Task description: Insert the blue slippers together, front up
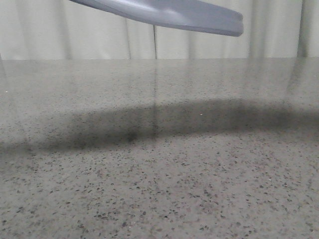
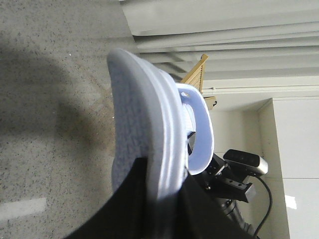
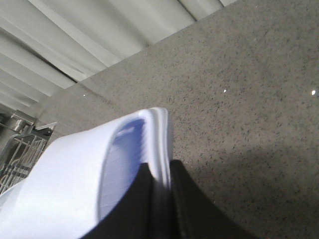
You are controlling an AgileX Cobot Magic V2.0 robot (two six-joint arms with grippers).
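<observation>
My left gripper (image 2: 162,184) is shut on the sole edge of one blue slipper (image 2: 144,119), held up in the air; its textured underside faces the table and its strap (image 2: 199,129) sticks out on the other side. My right gripper (image 3: 159,181) is shut on the sole edge of the other blue slipper (image 3: 75,174), with the wide strap and ribbed footbed on one side. In the front view only a slipper's underside (image 1: 169,12) shows along the top edge, high above the table; no gripper shows there.
The speckled grey table (image 1: 159,164) carries a long dark shadow across its middle. Pale curtains (image 1: 279,30) hang behind it. The right arm with its camera (image 2: 244,167) shows past the slipper in the left wrist view. A wire rack (image 3: 20,142) stands beyond the table's end.
</observation>
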